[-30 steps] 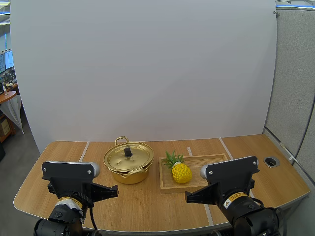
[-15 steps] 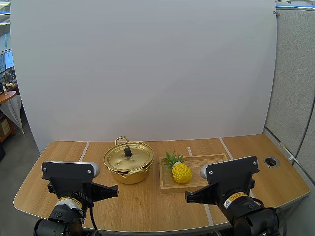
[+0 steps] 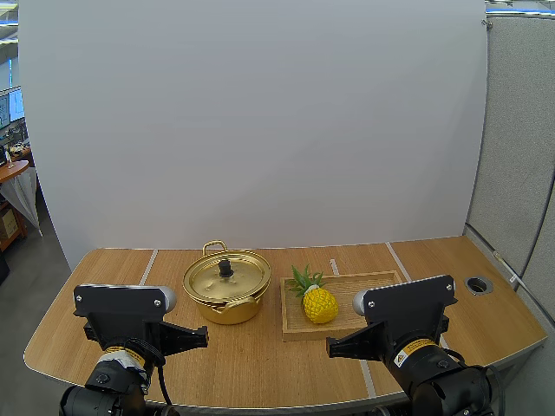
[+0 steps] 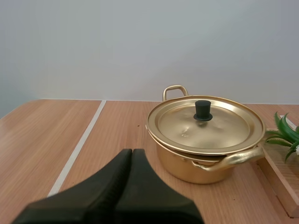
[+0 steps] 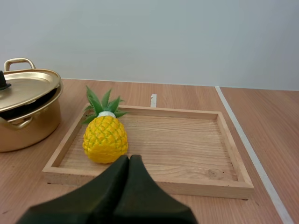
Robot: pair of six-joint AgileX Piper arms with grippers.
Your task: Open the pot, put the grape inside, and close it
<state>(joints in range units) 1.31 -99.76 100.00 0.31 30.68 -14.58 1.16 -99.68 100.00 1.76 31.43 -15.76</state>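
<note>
Sitting lidded, pot (image 3: 226, 286) beside tray (image 3: 379, 282) holding pineapple (image 3: 317, 301), tools closed.

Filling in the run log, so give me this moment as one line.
pot: lid on, sits askew | pineapple: on wooden tray, no grape seen | left end effector: shut, short of pot | right end effector: shut, before tray

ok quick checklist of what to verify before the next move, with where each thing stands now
1. Lid on the pot: ok, though it sits slightly askew.
2. Grape in sight: not ok; the fruit on the tray is a pineapple.
3. Pot contents: cannot tell, lid covers them.
4. Left claw free: ok, shut on nothing.
5. Right claw free: ok, shut on nothing.
6. Table between claws and pot: ok, bare.
</note>
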